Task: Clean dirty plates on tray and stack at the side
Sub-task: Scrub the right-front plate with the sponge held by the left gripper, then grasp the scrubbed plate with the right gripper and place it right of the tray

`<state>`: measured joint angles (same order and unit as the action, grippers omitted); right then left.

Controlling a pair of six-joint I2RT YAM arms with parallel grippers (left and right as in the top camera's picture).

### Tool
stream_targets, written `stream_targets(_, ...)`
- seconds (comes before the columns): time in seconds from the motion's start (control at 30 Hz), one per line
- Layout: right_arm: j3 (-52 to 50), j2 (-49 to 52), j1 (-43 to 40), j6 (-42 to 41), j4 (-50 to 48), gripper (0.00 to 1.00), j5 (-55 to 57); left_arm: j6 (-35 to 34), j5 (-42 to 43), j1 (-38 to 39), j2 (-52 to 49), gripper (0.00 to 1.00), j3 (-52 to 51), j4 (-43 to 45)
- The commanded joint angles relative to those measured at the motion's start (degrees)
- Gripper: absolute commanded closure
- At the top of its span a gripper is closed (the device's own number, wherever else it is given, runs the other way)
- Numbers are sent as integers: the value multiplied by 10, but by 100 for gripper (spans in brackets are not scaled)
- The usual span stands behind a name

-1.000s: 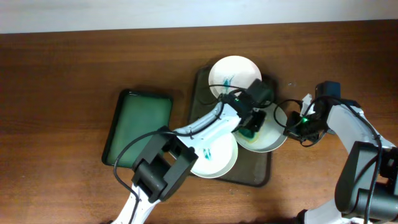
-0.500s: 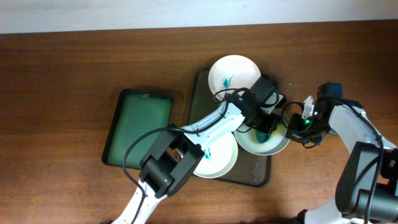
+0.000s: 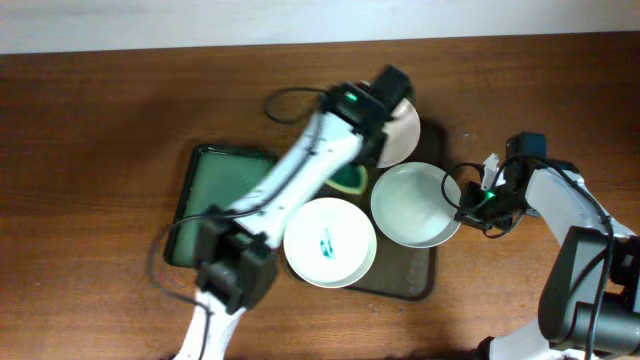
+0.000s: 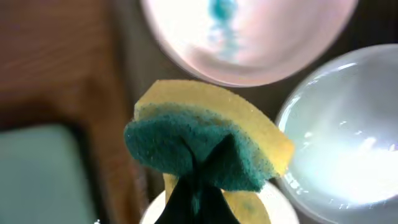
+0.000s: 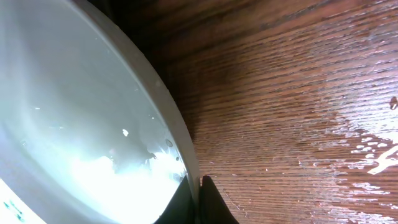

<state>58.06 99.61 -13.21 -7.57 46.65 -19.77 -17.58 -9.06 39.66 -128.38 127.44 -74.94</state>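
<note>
Left gripper (image 4: 198, 186) first: jaws pinched tight on the sponge (image 4: 205, 146), which bulges out beyond the dark fingertips, green scrubbing face outward with the yellow foam behind it. From the wrist view the sponge sits over the left side of the dark tray (image 3: 410, 278), in the gap between three plates. It is held up clear of the tray.

Over to the right gripper (image 5: 199, 196): closed down on the rim of the clean plate (image 5: 93, 124), one finger inside the lip, one outside. That plate looks glossy white, no marks showing. It lies on the tray's right half, and its edge hangs over the tray's right side, above the wooden table (image 5: 298, 93).

Two more plates are out there. The near stained plate (image 3: 330, 241) sits at the tray's front-left corner and spills over its left edge, a teal smear at its centre. The far stained plate (image 4: 249, 31) is at the tray's back end, also streaked teal, half covered by the left arm in the overhead view, where that arm shows blurred.

Left of the tray, just apart from it, lies a green tray (image 3: 215, 200).
</note>
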Motion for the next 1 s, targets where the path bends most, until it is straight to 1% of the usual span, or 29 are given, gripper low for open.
stream_targets(0.0,-4,5,-3,-3,0,96,18,18,-34,-99,71,100,19,-97)
stream_targets(0.03,-4,5,-3,-3,0,96,18,18,-38,-150,69,100,-5,-121)
stream_targets(0.07,-4,5,-3,-3,0,96,18,18,-36,-179,69,100,-40,-112)
stream_targets(0.1,-4,5,-3,-3,-2,96,18,18,-24,-210,69,100,-110,-79)
stream_targets(0.17,-4,5,-3,-3,0,96,18,18,-23,-239,69,100,-214,-18)
stream_targets(0.23,-4,5,-3,-3,9,96,18,18,-22,-272,69,95,-306,44)
stream_targets(0.27,-4,4,-3,-3,11,96,18,18,-21,-282,69,90,-309,44)
stream_targets(0.3,-4,0,-3,-3,13,96,18,19,-16,-289,72,75,-308,43)
stream_targets(0.33,-4,-17,-3,-3,20,96,18,32,28,-297,90,47,-306,45)
stream_targets(0.4,-3,-64,-3,-3,36,96,24,44,63,-297,125,30,-305,47)
stream_targets(0.43,-3,-106,-3,-4,43,96,47,44,79,-297,154,24,-305,48)
stream_targets(0.47,-3,-153,-3,-33,48,96,101,44,94,-297,193,22,-305,49)
stream_targets(0.5,-2,-217,-3,-38,47,96,133,44,98,-297,232,18,-305,50)
stream_targets(0.53,-2,-259,-2,-38,48,96,148,44,98,-297,265,18,-305,50)
stream_targets(0.57,-3,-301,-2,-38,50,96,174,44,98,-297,296,13,-305,53)
stream_targets(0.6,-3,-327,-2,-38,55,96,202,44,98,-297,316,13,-305,53)
stream_targets(0.63,-3,-344,21,-66,69,96,271,44,98,-297,332,12,-305,53)
stream_targets(0.67,-3,-344,68,-67,73,96,304,44,98,-297,336,12,-305,52)
stream_targets(0.73,-3,-335,191,-70,71,96,416,44,98,-297,336,12,-306,53)
stream_targets(0.77,-3,-327,266,-93,72,96,494,44,97,-297,336,11,-306,52)
stream_targets(0.83,-3,-319,350,-113,71,96,599,44,97,-297,336,7,-306,50)
stream_targets(0.87,-3,-318,384,-114,69,96,632,44,97,-297,336,6,-306,47)
stream_targets(0.93,-3,-317,476,-113,67,96,729,44,97,-297,336,0,-306,46)
stream_targets(0.97,-3,-317,504,-106,66,96,755,44,97,-297,336,0,-306,46)
